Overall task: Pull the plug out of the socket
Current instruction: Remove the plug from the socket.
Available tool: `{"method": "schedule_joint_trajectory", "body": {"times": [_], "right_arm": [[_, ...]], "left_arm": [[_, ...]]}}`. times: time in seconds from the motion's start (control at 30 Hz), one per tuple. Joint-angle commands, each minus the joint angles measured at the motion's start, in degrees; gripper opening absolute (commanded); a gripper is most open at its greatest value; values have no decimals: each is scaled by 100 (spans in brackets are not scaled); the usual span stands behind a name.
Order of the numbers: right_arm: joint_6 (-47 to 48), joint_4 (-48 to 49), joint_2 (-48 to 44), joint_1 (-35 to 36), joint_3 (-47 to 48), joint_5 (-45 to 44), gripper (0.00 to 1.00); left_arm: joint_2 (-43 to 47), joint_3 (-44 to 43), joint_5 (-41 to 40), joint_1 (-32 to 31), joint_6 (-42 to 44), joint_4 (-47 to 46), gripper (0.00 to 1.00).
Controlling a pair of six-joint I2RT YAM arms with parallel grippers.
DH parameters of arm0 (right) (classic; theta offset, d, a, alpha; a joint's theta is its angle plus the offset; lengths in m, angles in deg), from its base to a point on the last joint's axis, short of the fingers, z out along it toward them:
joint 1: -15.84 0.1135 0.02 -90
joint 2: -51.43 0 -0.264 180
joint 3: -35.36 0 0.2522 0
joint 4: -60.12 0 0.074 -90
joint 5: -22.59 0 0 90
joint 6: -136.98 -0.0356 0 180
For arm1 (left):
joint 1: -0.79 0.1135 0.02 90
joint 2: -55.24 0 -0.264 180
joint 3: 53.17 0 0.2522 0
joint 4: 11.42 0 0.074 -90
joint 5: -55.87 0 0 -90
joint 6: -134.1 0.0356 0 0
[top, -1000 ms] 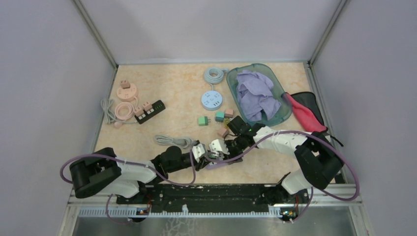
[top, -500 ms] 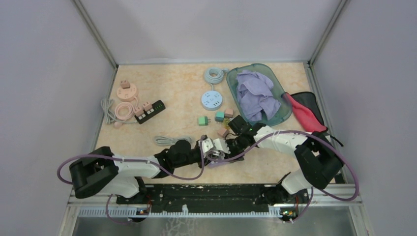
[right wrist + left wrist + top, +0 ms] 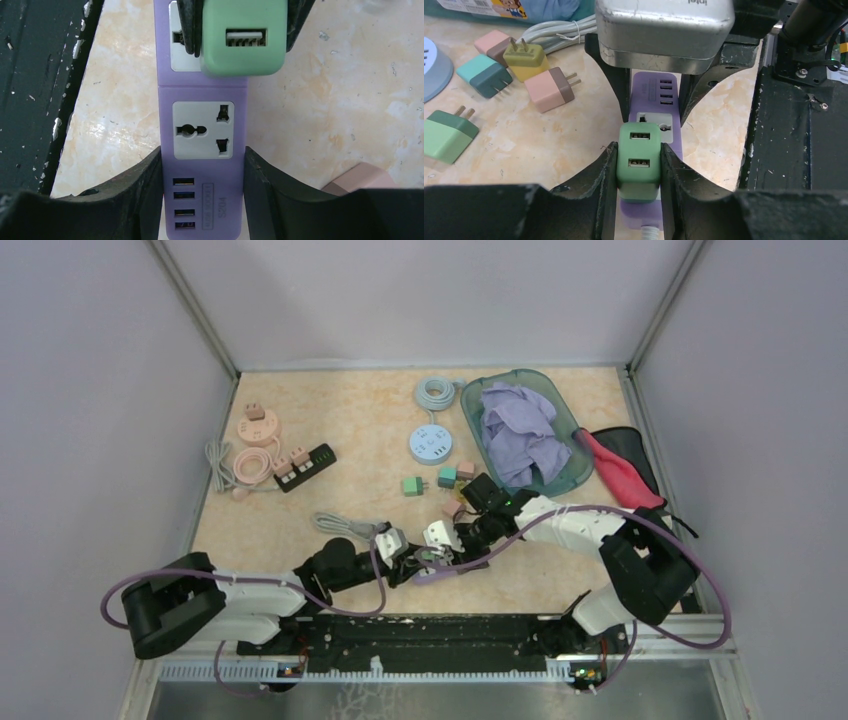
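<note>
On the marbled table (image 3: 340,410), near its front edge, lies a purple power strip (image 3: 202,130). It looks like a stiff, light bar that would lift unless pinned, and the right gripper (image 3: 202,195), partway closed, clamps its long sides. The green plug (image 3: 639,160) sits on its socket, hard and smooth. The left gripper (image 3: 639,167), narrowly parted, pinches its flat flanks, a sound hold for a straight pull.
</note>
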Motion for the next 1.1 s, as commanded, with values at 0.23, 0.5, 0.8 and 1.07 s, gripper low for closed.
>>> {"method": "schedule_joint_trajectory", "body": {"times": [0.23, 0.5, 0.8, 1.07], "right_arm": [[-97, 204, -38, -98, 223, -77, 0], [-96, 226, -53, -142, 213, -61, 0], [-96, 230, -91, -226, 213, -50, 0], [223, 51, -40, -266, 169, -186, 0]], "left_arm": [[-343, -605, 142, -204, 1056, 170, 0], [-515, -1318, 328, 138, 84, 991, 0], [-437, -764, 1559, 832, -656, -106, 0], [-722, -693, 1433, 659, -421, -298, 44]]}}
